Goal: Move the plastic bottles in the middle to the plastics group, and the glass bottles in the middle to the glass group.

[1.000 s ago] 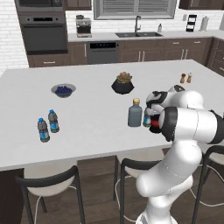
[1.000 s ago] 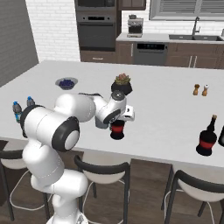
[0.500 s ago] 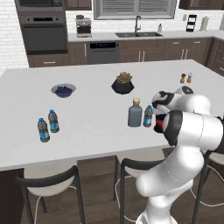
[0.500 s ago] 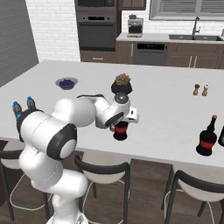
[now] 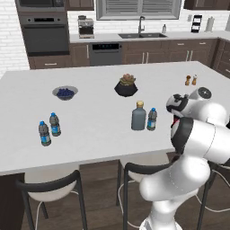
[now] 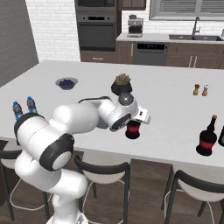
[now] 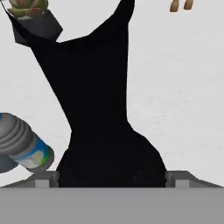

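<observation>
Island counter (image 5: 90, 130): white, bearing all items.
Gripper (image 6: 132, 127): jaws spread wide around the dark red-labelled bottle (image 6: 133, 130), mid-counter; whether they press it, I cannot tell.
Grey-blue flask (image 5: 139, 116): upright, tan cap, just beside a small water bottle (image 5: 152, 119).
Plastics pair (image 5: 49, 128): left, near counter's front edge.

A glossy white robot arm (image 6: 65, 127) built from fat, rounded segments, smooth as moulded plastic; dark charcoal bands ring the joints where one segment meets the next; a round grey cap (image 5: 204, 92) sits flat on one joint housing in the left base view; a thin black cable (image 6: 94, 99) arches along the upper forearm in the right base view; the hand (image 6: 139, 116) ends in a boxy white block; no lettering or markings can be made out.
</observation>
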